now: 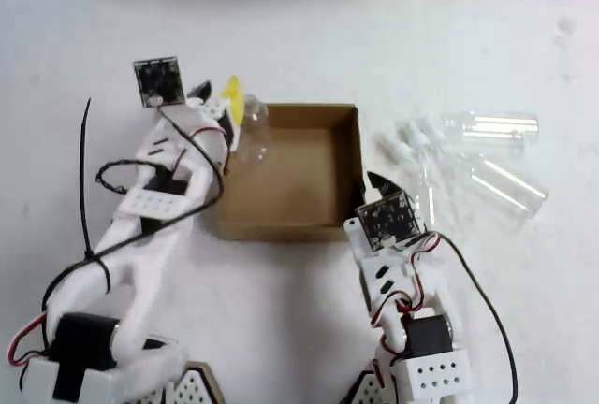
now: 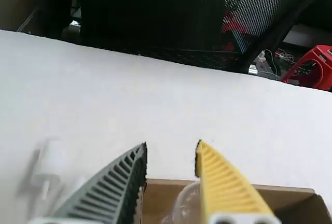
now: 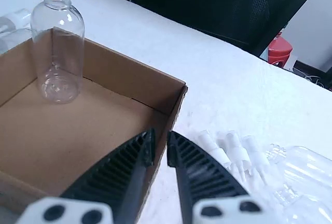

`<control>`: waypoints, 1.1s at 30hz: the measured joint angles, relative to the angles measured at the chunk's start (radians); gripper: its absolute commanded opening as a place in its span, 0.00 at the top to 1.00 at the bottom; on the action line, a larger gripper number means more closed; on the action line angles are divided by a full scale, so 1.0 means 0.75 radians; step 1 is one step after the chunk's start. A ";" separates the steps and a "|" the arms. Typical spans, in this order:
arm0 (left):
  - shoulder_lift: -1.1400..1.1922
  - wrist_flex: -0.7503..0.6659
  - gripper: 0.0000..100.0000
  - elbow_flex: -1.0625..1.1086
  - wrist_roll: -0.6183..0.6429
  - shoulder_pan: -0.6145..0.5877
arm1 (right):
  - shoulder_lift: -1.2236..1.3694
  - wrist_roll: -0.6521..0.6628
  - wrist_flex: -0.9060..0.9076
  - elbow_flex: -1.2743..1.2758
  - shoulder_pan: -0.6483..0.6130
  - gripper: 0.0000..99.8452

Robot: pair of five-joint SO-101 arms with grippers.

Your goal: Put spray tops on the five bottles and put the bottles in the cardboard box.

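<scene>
A cardboard box [image 1: 292, 110] sits mid-table between the arms. One clear bottle [image 1: 253, 131] with no spray top stands upright in the box's far left corner [image 3: 57, 47]. My left gripper [image 1: 215, 95] hovers at that corner, open, its grey and yellow fingers [image 2: 223, 187] parted, with the bottle's top [image 2: 182, 203] low between them and clear of the grey one. My right gripper [image 3: 160, 133] is shut and empty over the box's right wall [image 1: 379, 182]. Several white spray tops [image 1: 412, 142] and clear bottles [image 1: 496, 128] lie to the right of the box.
A loose spray top [image 2: 46, 164] lies on the white table to the left of the box. Bottles on their sides [image 3: 306, 164] and spray tops [image 3: 228, 149] crowd the table beyond my right gripper. Chairs stand past the table's far edge.
</scene>
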 measured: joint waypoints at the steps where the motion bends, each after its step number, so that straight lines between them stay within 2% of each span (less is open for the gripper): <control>1: -0.012 0.020 0.85 -0.002 0.002 0.004 | 0.000 0.000 0.000 0.000 0.000 0.97; 10: -0.035 0.033 0.85 -0.002 0.010 0.031 | 0.000 0.000 0.000 0.000 0.000 0.97; 16: -0.035 0.033 0.68 -0.002 0.010 0.070 | 0.000 0.000 0.000 0.000 0.000 0.97; 18: -0.035 0.033 0.66 -0.002 0.010 0.070 | 0.000 0.000 0.000 0.000 0.000 0.97; 26: -0.031 0.033 0.74 -0.006 0.010 0.080 | 0.000 0.000 0.000 0.000 0.000 0.97; 33: 0.149 -0.027 0.78 -0.084 0.010 0.080 | 0.000 0.000 0.000 0.000 0.000 0.97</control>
